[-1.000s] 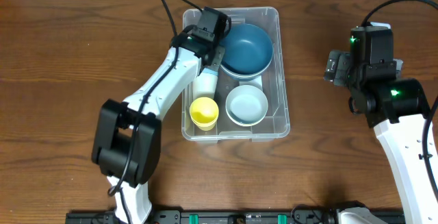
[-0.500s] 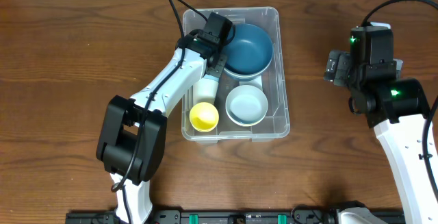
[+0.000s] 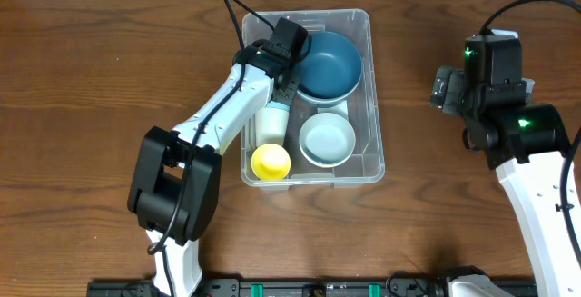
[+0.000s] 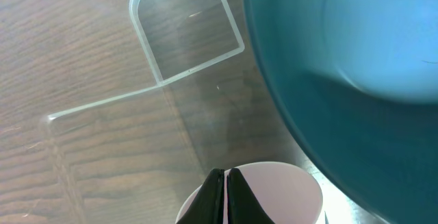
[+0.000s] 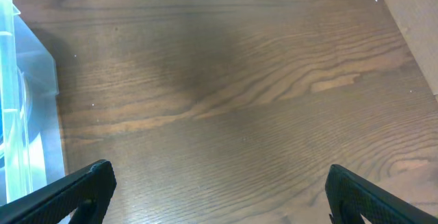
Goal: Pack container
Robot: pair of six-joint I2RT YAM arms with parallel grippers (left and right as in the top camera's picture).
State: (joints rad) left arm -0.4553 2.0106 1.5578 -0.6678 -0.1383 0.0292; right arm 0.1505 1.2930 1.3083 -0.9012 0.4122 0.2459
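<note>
- The brown wooden table (image 3: pixel 91 79) carries everything in view.
- The left arm (image 3: pixel 218 115), white with black joints, reaches from the near edge diagonally up into the container.
- The right arm (image 3: pixel 522 152) stands at the right side of the table, well apart from the container.
- The container (image 3: pixel 372 106), a clear rectangular bin, lies on the table about midway across, toward the far edge, with its long sides running away from the robot.
- A dark blue bowl (image 3: pixel 329 64) fills the far right part of the container.
- A pale blue bowl (image 3: pixel 327 139) sits in the near right part, just beside the dark one.
- A white cup (image 3: pixel 271 120) lies on its side by the container's left wall, left of the pale bowl.
- A yellow cup (image 3: pixel 270 161) stands in the near left corner, just beside the white cup.
- The left tool (image 4: pixel 225 183) is inside the container's outline, between its left wall and the dark blue bowl, right over the white cup's far rim. Its fingers are pressed together along a thin seam. Whether the tips touch the cup cannot be told.
- The right tool (image 3: pixel 442 88) hangs over bare table to the right of the container, its fingers spread wide; in its wrist view the container's wall shows at the left edge.
</note>
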